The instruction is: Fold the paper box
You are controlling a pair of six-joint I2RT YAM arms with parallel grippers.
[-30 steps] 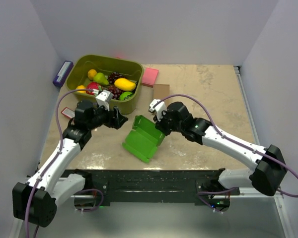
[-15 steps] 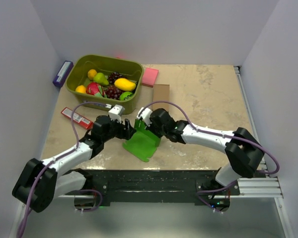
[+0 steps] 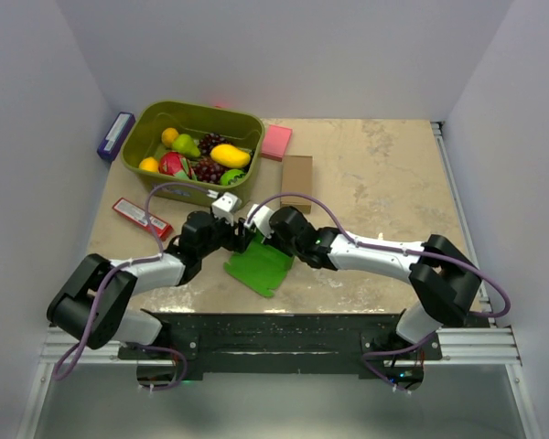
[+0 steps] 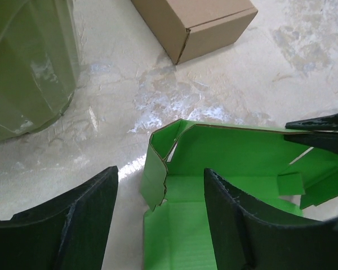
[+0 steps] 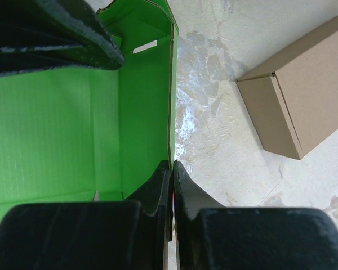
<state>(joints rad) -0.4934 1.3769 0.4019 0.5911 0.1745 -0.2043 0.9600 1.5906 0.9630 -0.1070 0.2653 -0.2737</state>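
Behind the paper box [image 3: 259, 267] to the left stood a tub [image 3: 201, 107] holding fruit [image 3: 229, 155]; behind it to the right sat a cardboard box [image 3: 296, 171], with a pad [image 3: 275, 142] farther back.

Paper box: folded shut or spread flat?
Partly folded. The paper box has its base flat, side walls raised, top open. The right gripper pinches one wall; the open left gripper straddles a corner flap.

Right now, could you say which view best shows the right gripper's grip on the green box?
Right wrist: the right gripper pinches the green box by an upright wall. The top view hides that behind arms; the left wrist catches only fingertips.
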